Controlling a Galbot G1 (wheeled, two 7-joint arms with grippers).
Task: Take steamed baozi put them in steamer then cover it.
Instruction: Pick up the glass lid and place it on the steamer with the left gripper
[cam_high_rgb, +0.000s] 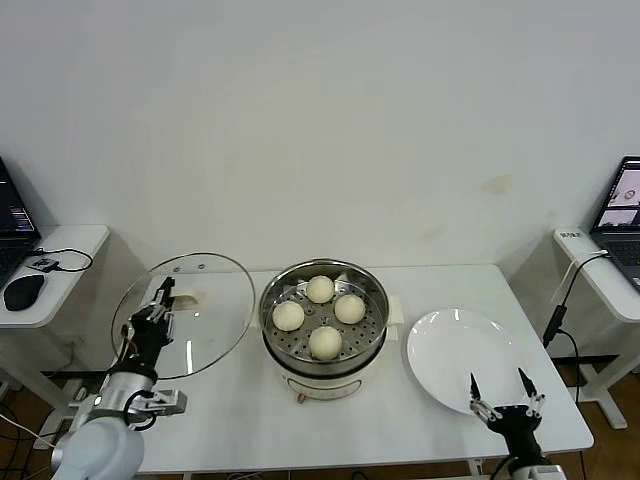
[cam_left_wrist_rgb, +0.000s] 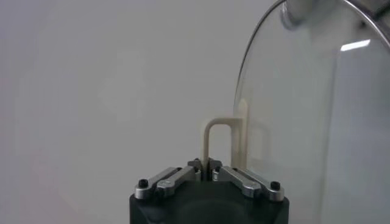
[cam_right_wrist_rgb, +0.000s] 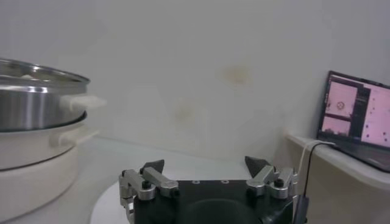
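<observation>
Glass and steel make up the cover (cam_high_rgb: 185, 313), a round clear lid held up off the table (cam_high_rgb: 300, 430) and tilted steeply, close to standing on edge, its domed face turned toward the left gripper (cam_high_rgb: 152, 318) and its metal rim leaning over toward the steamer (cam_high_rgb: 323, 318). That gripper is pinched fully together on the cover's cream-white bar handle (cam_left_wrist_rgb: 218, 139); in the left wrist view the handle's thin loop rises straight out from between the closed fingertips, its long axis running along the gripper's own reach, with the glass disc spreading just beyond and to one side of it. The steamer sits well apart from this gripper, across the table on its right, upright on its cream pot base and uncovered. All four steamed baozi (cam_high_rgb: 320, 289) lie in its perforated basket, spaced in a loose diamond and not touching one another.

The right gripper (cam_high_rgb: 497, 383) is moving well above the near edge of the table with its jaws spread wide and nothing between them. A white plate (cam_high_rgb: 455, 355) lies just ahead of its fingertips, and the steamer stands beyond that, off to this gripper's left
</observation>
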